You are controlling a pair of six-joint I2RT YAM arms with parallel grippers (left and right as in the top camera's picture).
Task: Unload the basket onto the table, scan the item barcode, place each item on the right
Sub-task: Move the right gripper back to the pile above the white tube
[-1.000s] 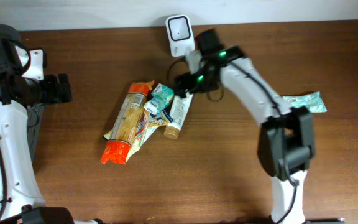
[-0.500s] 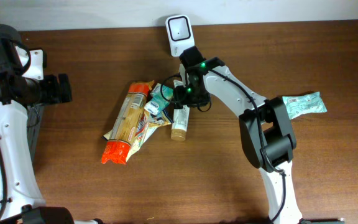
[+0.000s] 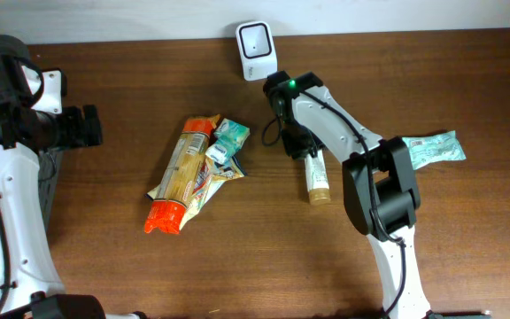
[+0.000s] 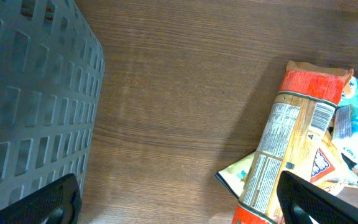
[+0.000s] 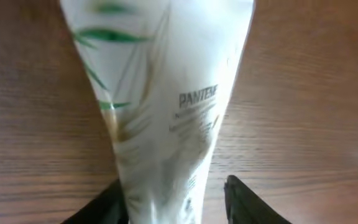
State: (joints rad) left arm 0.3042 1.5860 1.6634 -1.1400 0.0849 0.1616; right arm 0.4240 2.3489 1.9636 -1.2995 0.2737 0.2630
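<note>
Right wrist view: the tube [image 5: 166, 93] fills the frame, both ends cut off, print blurred, barcode not made out. The right gripper [image 5: 173, 202] pinches its sides. Overhead: bare table [image 3: 237, 266] along the near edge. The tube lies mid-table, far end hidden under the right gripper, apart from the packet pile [image 3: 189, 173]. The scanner [image 3: 255, 40] stands at the far edge. The left gripper [image 4: 176, 186] is spread wide at the left edge, beside a grey basket [image 4: 30, 93].

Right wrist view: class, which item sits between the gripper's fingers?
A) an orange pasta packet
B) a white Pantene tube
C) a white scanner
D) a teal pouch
B: the white Pantene tube fills the gap between the right gripper fingers, its brand name readable.
</note>
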